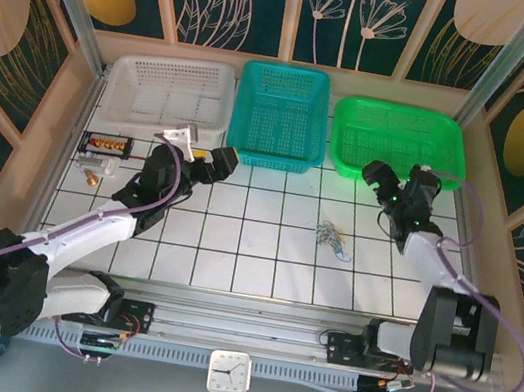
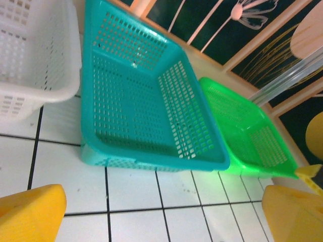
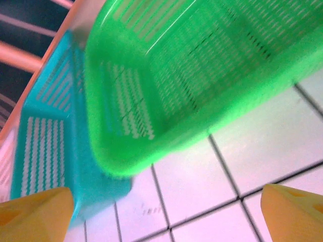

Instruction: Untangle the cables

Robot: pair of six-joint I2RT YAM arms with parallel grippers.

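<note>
Cables [image 1: 333,239] lay in one small tangled clump, whitish-grey and blue, on the white tiled table [image 1: 251,255]. The clump sat right of centre, in front of the gap between teal basket [image 1: 279,118] and green basket [image 1: 398,144]. Neither claw touched it.

Left claw [image 1: 205,151] hung above the table just in front of the teal basket's near left corner, well left of the cables. Jaws were spread wide, gripping nothing. In the left wrist view its yellow fingers [image 2: 30,214] sat at both bottom corners with bare tile between them. Teal basket was ahead, white basket [image 1: 171,89] to the left, green to the right.

Right claw [image 1: 394,182] hovered at the green basket's near edge, behind and right of the cables, apart from them. Jaws were also wide apart, gripping nothing. The right wrist view was blurred: yellow fingers [image 3: 35,214] at the bottom corners, green basket's corner over tile, teal one beside it.

The three baskets stood in a row along the far side. A small orange-red part [image 1: 109,142] and a brass-coloured bit [image 1: 93,174] lay near the table's left edge, too small to identify. Clock [image 1: 229,372] sat on the near rail between the arm bases.
</note>
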